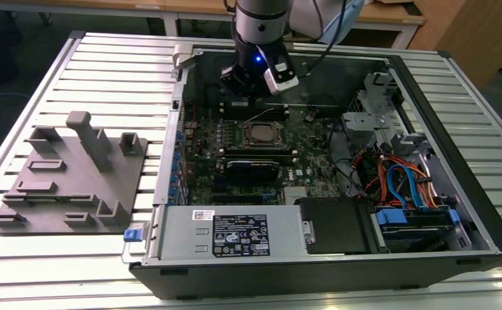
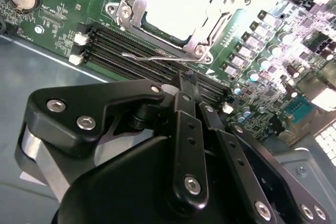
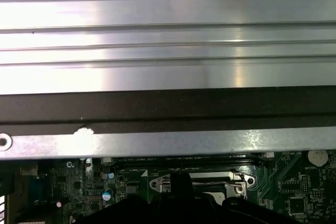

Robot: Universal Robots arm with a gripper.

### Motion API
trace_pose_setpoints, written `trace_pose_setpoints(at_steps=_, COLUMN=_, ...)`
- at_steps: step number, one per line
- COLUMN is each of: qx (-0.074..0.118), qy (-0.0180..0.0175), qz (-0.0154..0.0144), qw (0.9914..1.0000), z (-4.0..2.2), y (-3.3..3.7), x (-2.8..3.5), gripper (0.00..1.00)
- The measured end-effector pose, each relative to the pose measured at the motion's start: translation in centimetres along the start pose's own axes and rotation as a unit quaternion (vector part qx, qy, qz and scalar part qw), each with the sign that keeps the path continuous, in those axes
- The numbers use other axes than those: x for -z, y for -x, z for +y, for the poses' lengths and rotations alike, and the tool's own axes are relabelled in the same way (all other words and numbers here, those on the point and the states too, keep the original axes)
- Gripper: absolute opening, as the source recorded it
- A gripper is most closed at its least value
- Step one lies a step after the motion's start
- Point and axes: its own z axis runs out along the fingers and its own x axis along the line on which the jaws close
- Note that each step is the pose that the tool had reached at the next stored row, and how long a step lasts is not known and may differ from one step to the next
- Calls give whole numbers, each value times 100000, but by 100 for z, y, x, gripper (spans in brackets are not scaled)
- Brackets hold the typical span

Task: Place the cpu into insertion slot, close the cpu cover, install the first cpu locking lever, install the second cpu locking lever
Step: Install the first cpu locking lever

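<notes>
- Your tool (image 2: 187,80) hung inside the open computer case (image 1: 457,213), its fingers drawn together and clamped on nothing, as the second wrist view showed.
- The cpu (image 2: 176,1) lay just ahead of the tool's tips, seated in the insertion slot (image 2: 122,10). The cpu cover (image 2: 212,17) was folded down around it, so the pale metal face showed through the window.
- A thin wire locking lever (image 2: 149,56) lay between the tool and the socket and was the nearest task part to the tips. It seemed close to them but not touching.
- The lever's long axis ran across the tool's line of reach, along the socket's near edge and over the black memory slots (image 2: 121,51). By its loose lie, I judged it not yet latched.
- A white label (image 1: 238,236) sat on the grey power-supply box, beyond the socket from the tool. Neither its print nor the lettering on the board could be read.
- A grey fixture (image 1: 70,174) rested on the slatted desk (image 1: 113,64), well off to the tool's side and outside the case.
</notes>
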Motion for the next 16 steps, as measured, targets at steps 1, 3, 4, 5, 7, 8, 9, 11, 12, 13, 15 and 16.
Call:
trace_pose_setpoints(at_steps=1, qx=-3, qy=-2, qz=3, qw=100000, z=0, y=2, x=-2, gripper=11)
trace_pose_setpoints(at_steps=3, qx=-3, qy=-45, qz=4, qw=100000, z=-1, y=5, x=-6, gripper=11)
trace_pose_setpoints(at_steps=4, qx=2, qy=-57, qz=-1, qw=100000, z=-1, y=7, x=-9, gripper=11)
trace_pose_setpoints(at_steps=5, qx=5, qy=-97, qz=-1, qw=100000, z=-1, y=9, x=-12, gripper=11)
trace_pose_setpoints(at_steps=7, qx=-1, qy=-286, qz=-6, qw=100000, z=-2, y=13, x=-19, gripper=11)
trace_pose_setpoints(at_steps=8, qx=-4, qy=-434, qz=-13, qw=99999, z=-2, y=15, x=-23, gripper=11)
trace_pose_setpoints(at_steps=9, qx=6, qy=-597, qz=-21, qw=99998, z=-2, y=17, x=-26, gripper=11)
trace_pose_setpoints(at_steps=11, qx=19, qy=-804, qz=-37, qw=99997, z=-3, y=22, x=-34, gripper=11)
trace_pose_setpoints(at_steps=12, qx=14, qy=-805, qz=-36, qw=99997, z=-3, y=27, x=-38, gripper=11)
trace_pose_setpoints(at_steps=13, qx=8, qy=-813, qz=-36, qw=99997, z=-3, y=34, x=-43, gripper=11)
trace_pose_setpoints(at_steps=15, qx=8, qy=-816, qz=-33, qw=99997, z=-3, y=49, x=-52, gripper=11)
trace_pose_setpoints(at_steps=16, qx=9, qy=-812, qz=-36, qw=99997, z=-3, y=57, x=-57, gripper=11)
